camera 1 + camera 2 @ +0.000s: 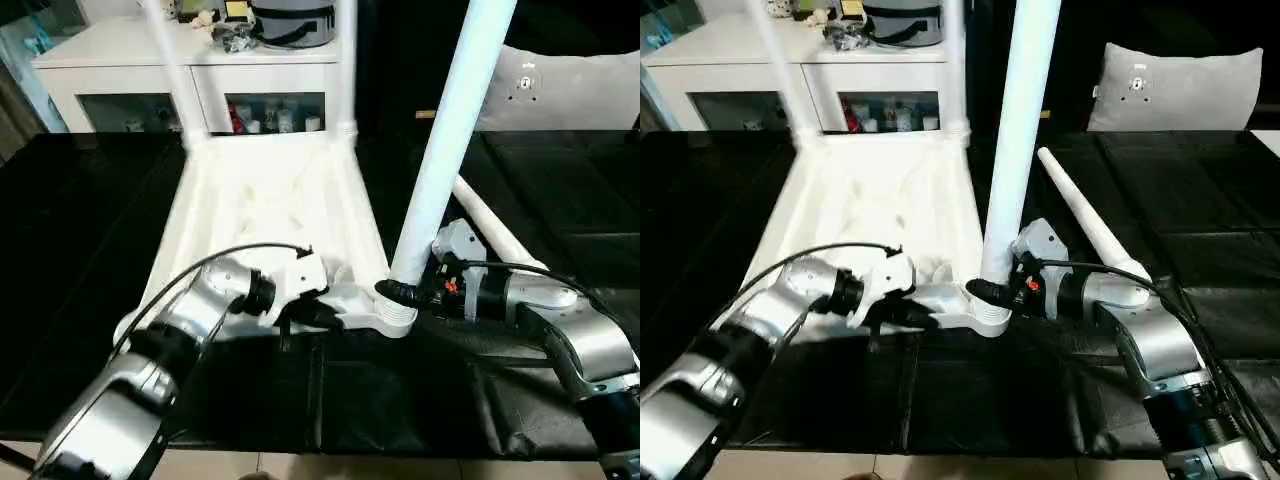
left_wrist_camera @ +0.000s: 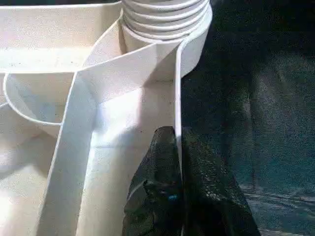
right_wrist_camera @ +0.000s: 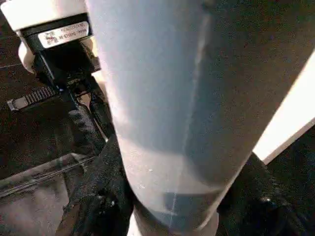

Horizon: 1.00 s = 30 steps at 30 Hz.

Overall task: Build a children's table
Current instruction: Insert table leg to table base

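The white tabletop (image 1: 270, 210) lies upside down on the black surface, ribbed side up. Two legs (image 1: 165, 60) (image 1: 347, 60) stand upright in its far corners. A third leg (image 1: 450, 130) stands in the near right corner socket (image 1: 395, 318). My right gripper (image 1: 395, 292) is shut on this leg just above the socket, one finger (image 3: 98, 196) on each side of the tube (image 3: 162, 98). My left gripper (image 1: 315, 315) is shut on the tabletop's thin near rim (image 2: 178, 98), close beside that socket. Another leg (image 1: 1080, 215) lies loose on the surface to the right.
A grey cushion (image 1: 1180, 85) leans at the back right. A white cabinet (image 1: 130, 70) with small items on and inside it stands behind the table's far edge. The black surface (image 1: 80, 250) spreads to both sides of the tabletop.
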Tool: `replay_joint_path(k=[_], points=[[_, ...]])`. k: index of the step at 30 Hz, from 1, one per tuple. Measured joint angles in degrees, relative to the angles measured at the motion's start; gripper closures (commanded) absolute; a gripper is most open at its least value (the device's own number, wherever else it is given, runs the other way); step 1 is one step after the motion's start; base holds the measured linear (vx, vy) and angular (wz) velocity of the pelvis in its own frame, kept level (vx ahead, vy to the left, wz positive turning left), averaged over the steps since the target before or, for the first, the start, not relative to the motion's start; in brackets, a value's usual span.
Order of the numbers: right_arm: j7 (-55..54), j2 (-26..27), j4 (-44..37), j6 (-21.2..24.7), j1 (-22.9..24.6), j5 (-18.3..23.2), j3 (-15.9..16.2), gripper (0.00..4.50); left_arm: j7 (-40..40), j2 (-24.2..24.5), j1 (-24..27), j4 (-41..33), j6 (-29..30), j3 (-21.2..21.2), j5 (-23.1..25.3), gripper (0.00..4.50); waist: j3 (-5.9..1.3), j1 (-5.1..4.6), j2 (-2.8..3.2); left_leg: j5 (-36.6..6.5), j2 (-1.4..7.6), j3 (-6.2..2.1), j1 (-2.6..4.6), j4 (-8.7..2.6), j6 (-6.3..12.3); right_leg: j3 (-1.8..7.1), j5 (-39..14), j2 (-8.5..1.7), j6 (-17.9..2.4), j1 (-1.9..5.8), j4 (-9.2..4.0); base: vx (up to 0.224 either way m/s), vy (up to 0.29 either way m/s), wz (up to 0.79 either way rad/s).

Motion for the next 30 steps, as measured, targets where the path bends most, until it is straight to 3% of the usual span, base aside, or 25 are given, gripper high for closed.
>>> replay_joint_path(k=[8,12,15,19,23,30], points=[[-3.9,3.3,-1.0,0.1,0.8,-0.1,-0.8,2.62,0.0,2.0,1.1,-2.1,0.2,1.1,-0.1,4.50,0.77,-0.74,-0.94,0.0,0.02,-0.03,0.12,-0.31,-0.01,-0.13,0.0,0.00,0.0,-0.18,-0.11,0.000,0.000,0.00],[-8.7,7.3,-2.3,0.2,1.6,-0.2,-0.5,2.62,4.0,6.1,11.1,-18.3,7.9,4.9,-0.7,4.50,0.87,-2.33,-1.12,0.0,0.06,-0.27,0.20,-0.80,-0.03,-0.62,0.0,-0.01,0.0,-0.24,-0.87,0.009,0.006,-0.09],[-11.7,10.0,-1.6,0.2,0.6,-0.6,-0.5,2.62,8.9,6.9,18.5,-31.2,16.9,7.2,-0.9,4.50,0.91,-3.79,-1.14,0.0,0.07,-0.52,0.19,-0.89,-0.04,-1.13,0.0,-0.10,-0.1,-0.29,-1.25,0.000,0.000,0.00],[-12.7,11.3,0.9,0.2,-1.7,-0.6,-0.9,2.62,13.8,6.0,22.4,-39.9,24.4,7.8,-1.1,4.50,1.10,-4.52,-1.35,0.0,0.03,-0.68,0.24,-1.07,-0.05,-1.26,0.0,-0.08,-0.1,-0.47,-1.29,0.000,0.000,0.00],[-13.4,12.5,5.3,0.5,-4.7,-0.4,-1.3,2.62,17.8,3.8,25.0,-48.0,31.3,6.8,0.7,4.50,1.43,-4.13,-1.89,0.0,0.04,-0.91,0.10,-1.15,-0.06,-1.46,0.0,-0.03,-0.1,-0.62,-1.28,0.000,0.000,0.00],[-14.4,12.4,4.2,0.7,-3.2,-0.5,-1.7,2.63,19.5,2.5,25.2,-51.1,34.4,5.5,1.4,4.50,1.46,-1.67,-1.84,-0.1,0.04,-0.42,0.07,-1.21,-0.19,-0.95,0.3,-0.02,-0.6,-0.84,-0.85,0.000,0.000,0.00]])
